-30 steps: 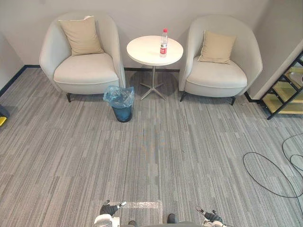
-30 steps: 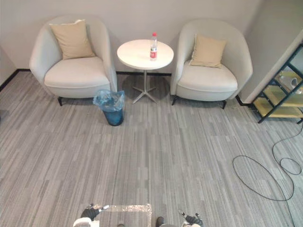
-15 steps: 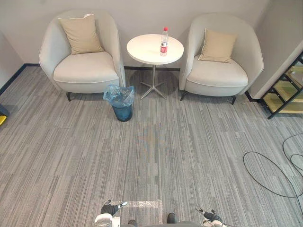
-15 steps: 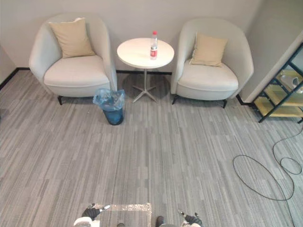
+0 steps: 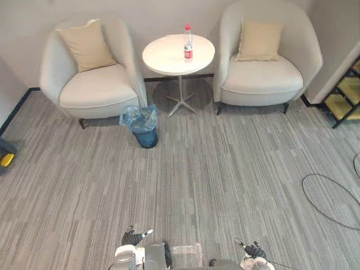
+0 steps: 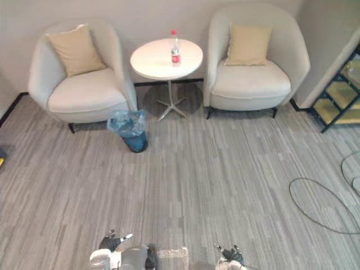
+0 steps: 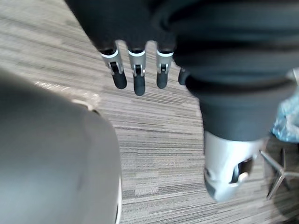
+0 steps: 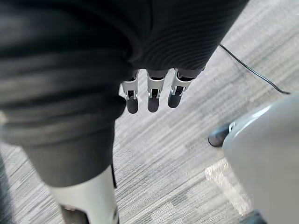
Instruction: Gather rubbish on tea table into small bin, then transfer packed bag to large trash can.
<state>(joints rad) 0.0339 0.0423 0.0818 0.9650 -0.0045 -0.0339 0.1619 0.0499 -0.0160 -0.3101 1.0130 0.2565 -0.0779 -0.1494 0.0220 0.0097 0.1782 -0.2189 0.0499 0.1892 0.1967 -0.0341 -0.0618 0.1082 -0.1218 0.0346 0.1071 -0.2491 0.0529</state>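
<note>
A clear plastic bottle with a red label stands upright on the round white tea table between two armchairs, far ahead. Below the table's left side, on the carpet, stands the small dark bin lined with a blue bag. My left hand hangs at the lower edge of the eye views; its fingers hang straight and hold nothing. My right hand hangs at the lower right, its fingers also straight and empty. Both hands are far from the table and the bin.
Two light grey armchairs with tan cushions, left and right, flank the table against the wall. A dark shelf with yellow boards stands at the right edge. A yellow object lies at the left edge. Grey striped carpet stretches between me and the table.
The whole picture has shifted: the chairs, table and bin sit slightly differently in view, so the camera has moved. Both hands still hang low.
</note>
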